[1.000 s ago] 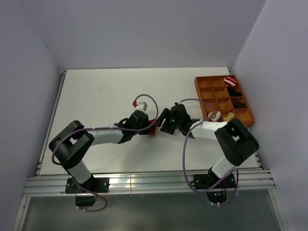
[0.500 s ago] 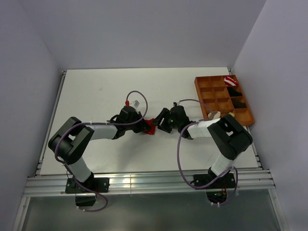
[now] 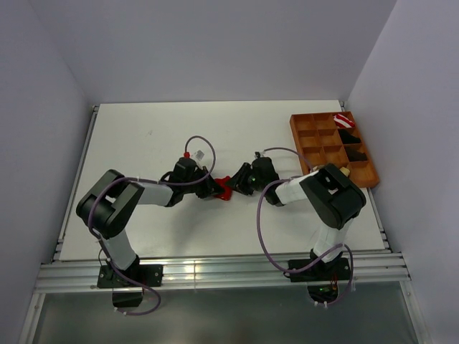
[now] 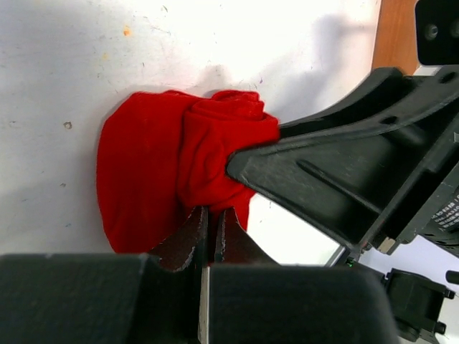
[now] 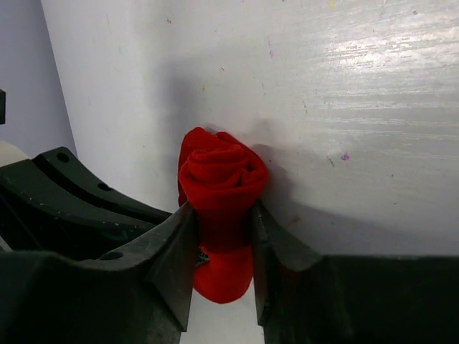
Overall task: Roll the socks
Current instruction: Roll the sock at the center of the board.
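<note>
The red sock [image 3: 224, 188] lies mid-table, most of it wound into a tight roll [image 5: 222, 179] with a flat flap [image 4: 136, 179] beside it. My left gripper [image 3: 214, 188] reaches in from the left. Its tips are shut [image 4: 211, 218] and pinch the sock's near edge. My right gripper [image 3: 236, 184] comes from the right, and its two fingers [image 5: 179, 236] press on both sides of the roll, shut on it [image 5: 222, 231]. In the left wrist view the right gripper's finger [image 4: 323, 186] lies against the roll. No other loose sock shows clearly.
An orange compartment tray [image 3: 308, 140] stands at the right edge. It holds a red-and-white striped bundle [image 3: 343, 120] and black bundles [image 3: 350, 137]. A tan scrap [image 3: 346, 170] peeks out by the right arm's elbow. Walls close in on three sides.
The right gripper has slid left onto the sock and its jaws have closed in on the roll. The left arm has turned its gripper slightly, still pinching the sock.
</note>
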Robot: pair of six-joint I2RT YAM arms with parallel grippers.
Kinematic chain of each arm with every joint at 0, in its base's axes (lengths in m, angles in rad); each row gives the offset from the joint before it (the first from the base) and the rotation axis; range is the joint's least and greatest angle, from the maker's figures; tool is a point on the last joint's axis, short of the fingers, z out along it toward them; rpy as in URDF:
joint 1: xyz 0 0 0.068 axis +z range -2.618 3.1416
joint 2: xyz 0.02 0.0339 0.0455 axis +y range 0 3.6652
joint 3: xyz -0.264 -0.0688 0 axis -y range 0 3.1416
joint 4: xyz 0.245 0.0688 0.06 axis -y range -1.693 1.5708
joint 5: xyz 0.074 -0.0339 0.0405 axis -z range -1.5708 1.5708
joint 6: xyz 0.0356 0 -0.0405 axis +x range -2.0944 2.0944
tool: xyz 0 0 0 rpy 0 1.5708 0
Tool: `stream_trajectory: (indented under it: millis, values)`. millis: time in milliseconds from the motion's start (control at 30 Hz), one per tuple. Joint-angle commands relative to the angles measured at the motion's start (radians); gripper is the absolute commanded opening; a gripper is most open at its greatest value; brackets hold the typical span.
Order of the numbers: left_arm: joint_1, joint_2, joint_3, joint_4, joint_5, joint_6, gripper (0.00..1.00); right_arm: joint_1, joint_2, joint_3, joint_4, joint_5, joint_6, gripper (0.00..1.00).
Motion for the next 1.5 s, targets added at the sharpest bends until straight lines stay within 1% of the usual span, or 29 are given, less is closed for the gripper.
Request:
stream_trajectory:
  millis: [0, 67, 100, 167, 200, 267, 300, 367, 400, 433, 467, 500, 533, 567, 600, 633, 667, 700, 733, 800, 833, 900, 933, 1067, 1133, 1333, 1467]
  values:
    - [-0.006, 0.081, -0.023, -0.165, -0.042, 0.046, 0.01, 0.003, 0.002, 0.033, -0.069, 0.002, -0.042, 0.27]
    - [-0.006, 0.093, -0.019, -0.173, -0.045, 0.052, 0.01, 0.004, -0.01, 0.043, -0.105, 0.017, -0.061, 0.19]
    - [-0.004, 0.098, -0.016, -0.175, -0.048, 0.056, 0.01, 0.004, -0.024, 0.05, -0.131, 0.026, -0.068, 0.08]
    - [-0.004, 0.106, -0.016, -0.181, -0.067, 0.069, 0.04, 0.009, -0.036, 0.076, -0.218, 0.046, -0.088, 0.0]
    - [-0.004, 0.098, -0.016, -0.182, -0.074, 0.073, 0.09, 0.01, -0.047, 0.087, -0.281, 0.069, -0.094, 0.0]
    - [-0.006, 0.072, -0.025, -0.188, -0.102, 0.086, 0.19, 0.02, -0.055, 0.119, -0.345, 0.09, -0.102, 0.0]
    - [-0.007, 0.031, -0.026, -0.198, -0.12, 0.092, 0.29, 0.024, -0.059, 0.133, -0.413, 0.112, -0.107, 0.0]
    - [-0.024, -0.021, -0.026, -0.227, -0.209, 0.115, 0.38, 0.038, -0.059, 0.17, -0.47, 0.132, -0.11, 0.0]
    - [-0.035, -0.05, -0.023, -0.271, -0.247, 0.124, 0.44, 0.043, -0.059, 0.184, -0.497, 0.141, -0.11, 0.0]
    - [-0.064, -0.107, -0.013, -0.294, -0.287, 0.144, 0.46, 0.049, -0.061, 0.207, -0.546, 0.156, -0.108, 0.0]
    - [-0.081, -0.135, -0.007, -0.32, -0.383, 0.153, 0.48, 0.053, -0.059, 0.219, -0.559, 0.167, -0.102, 0.0]
    - [-0.102, -0.162, -0.002, -0.358, -0.43, 0.162, 0.51, 0.064, -0.059, 0.23, -0.595, 0.173, -0.102, 0.0]
    - [-0.151, -0.213, 0.01, -0.38, -0.488, 0.182, 0.59, 0.07, -0.056, 0.259, -0.644, 0.178, -0.102, 0.0]
    - [-0.178, -0.233, 0.016, -0.395, -0.599, 0.193, 0.62, 0.075, -0.053, 0.274, -0.675, 0.195, -0.096, 0.0]
    - [-0.21, -0.265, 0.026, -0.42, -0.666, 0.214, 0.62, 0.084, -0.046, 0.303, -0.726, 0.204, -0.093, 0.0]
    - [-0.274, -0.278, 0.032, -0.423, -0.72, 0.224, 0.62, 0.089, -0.043, 0.316, -0.747, 0.209, -0.09, 0.0]
    - [-0.302, -0.287, 0.036, -0.423, -0.767, 0.236, 0.63, 0.092, -0.039, 0.326, -0.766, 0.215, -0.082, 0.0]
    - [-0.331, -0.293, 0.04, -0.429, -0.865, 0.248, 0.63, 0.095, -0.035, 0.336, -0.781, 0.215, -0.078, 0.0]
    - [-0.384, -0.296, 0.049, -0.455, -0.91, 0.274, 0.63, 0.096, -0.033, 0.349, -0.804, 0.213, -0.076, 0.0]
    - [-0.434, -0.284, 0.056, -0.451, -1.02, 0.308, 0.64, 0.099, -0.026, 0.371, -0.833, 0.216, -0.073, 0.0]
    - [-0.475, -0.278, 0.059, -0.439, -1.054, 0.317, 0.64, 0.102, -0.024, 0.377, -0.84, 0.218, -0.075, 0.0]
    - [-0.507, -0.25, 0.069, -0.407, -1.111, 0.351, 0.63, 0.106, -0.021, 0.385, -0.846, 0.212, -0.076, 0.0]
    - [-0.532, -0.239, 0.076, -0.397, -1.123, 0.354, 0.63, 0.107, -0.02, 0.386, -0.849, 0.21, -0.075, 0.0]
    - [-0.572, -0.18, 0.124, -0.368, -1.182, 0.394, 0.64, 0.113, -0.012, 0.389, -0.849, 0.209, -0.07, 0.0]
    - [-0.587, -0.147, 0.153, -0.362, -1.183, 0.417, 0.64, 0.116, -0.006, 0.394, -0.85, 0.204, -0.072, 0.0]
    - [-0.592, -0.074, 0.211, -0.368, -1.173, 0.415, 0.64, 0.118, 0.002, 0.397, -0.852, 0.201, -0.067, 0.0]
    - [-0.592, -0.011, 0.248, -0.406, -1.183, 0.389, 0.64, 0.119, 0.005, 0.396, -0.847, 0.199, -0.067, 0.0]
